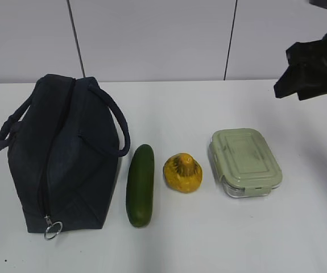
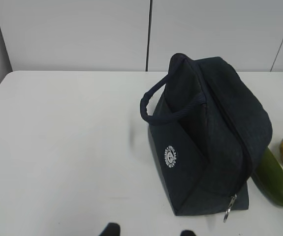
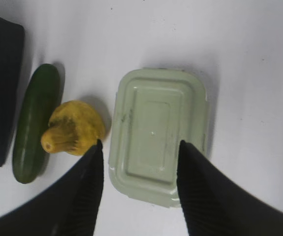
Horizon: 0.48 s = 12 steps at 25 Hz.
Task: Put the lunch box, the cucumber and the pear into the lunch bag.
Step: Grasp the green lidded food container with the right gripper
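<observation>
The dark navy lunch bag (image 1: 63,156) stands at the left, zipper shut, ring pull (image 1: 53,230) at its near end; it also shows in the left wrist view (image 2: 210,132). The cucumber (image 1: 140,184), the yellow pear (image 1: 182,173) and the lunch box (image 1: 244,161) with its sage-green lid lie in a row to its right. My right gripper (image 3: 140,143) is open, high above the lunch box (image 3: 158,132), its fingers framing the lid; the pear (image 3: 73,128) and cucumber (image 3: 33,123) lie left of it. My left gripper (image 2: 148,230) is open, only its fingertips showing, near the bag's left side.
A white table (image 1: 197,244) carries everything, with a grey panelled wall (image 1: 152,34) behind. The right arm's dark body (image 1: 314,62) hangs at the upper right of the exterior view. Bare tabletop (image 2: 57,147) lies left of the bag.
</observation>
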### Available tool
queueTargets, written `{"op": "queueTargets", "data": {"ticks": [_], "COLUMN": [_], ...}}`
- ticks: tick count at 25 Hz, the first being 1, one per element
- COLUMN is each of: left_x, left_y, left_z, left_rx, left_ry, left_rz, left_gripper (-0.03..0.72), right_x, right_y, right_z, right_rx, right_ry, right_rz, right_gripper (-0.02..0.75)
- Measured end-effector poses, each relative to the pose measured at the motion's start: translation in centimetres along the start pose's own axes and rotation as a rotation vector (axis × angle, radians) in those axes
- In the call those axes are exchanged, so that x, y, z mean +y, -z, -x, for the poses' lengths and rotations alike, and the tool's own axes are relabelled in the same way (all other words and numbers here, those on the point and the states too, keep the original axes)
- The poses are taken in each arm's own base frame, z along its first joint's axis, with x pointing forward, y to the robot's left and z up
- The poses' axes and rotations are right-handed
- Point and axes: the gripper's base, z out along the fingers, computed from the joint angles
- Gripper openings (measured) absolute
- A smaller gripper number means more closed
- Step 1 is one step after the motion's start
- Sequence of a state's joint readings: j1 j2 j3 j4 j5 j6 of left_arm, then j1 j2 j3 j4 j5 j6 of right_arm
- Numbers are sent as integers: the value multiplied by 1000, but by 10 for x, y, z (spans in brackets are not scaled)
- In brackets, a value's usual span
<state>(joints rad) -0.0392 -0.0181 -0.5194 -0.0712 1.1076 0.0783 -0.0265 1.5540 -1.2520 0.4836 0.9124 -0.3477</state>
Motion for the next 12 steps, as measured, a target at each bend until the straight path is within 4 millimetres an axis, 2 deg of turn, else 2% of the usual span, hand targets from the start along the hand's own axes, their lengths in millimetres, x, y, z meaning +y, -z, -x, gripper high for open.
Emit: {"op": "queueTargets", "data": {"ticks": [2,6,9,12], "left_x": [0,0,0,0], "left_y": [0,0,0,0], "left_z": [0,0,0,0], "left_rx": [0,0,0,0], "left_ry": [0,0,0,0], "left_rz": [0,0,0,0], "left_gripper": [236,236,236,236], "right_x": [-9,-40,-65,-88], "right_y": [-10,-30,-43,-55], "right_z": [11,24,21,13], "right_rx": [3,19,62,102], "right_ry": [-49,-146,-213,-254], "right_rz": [67,180,279,363], "right_gripper": [384,384,383,349]}}
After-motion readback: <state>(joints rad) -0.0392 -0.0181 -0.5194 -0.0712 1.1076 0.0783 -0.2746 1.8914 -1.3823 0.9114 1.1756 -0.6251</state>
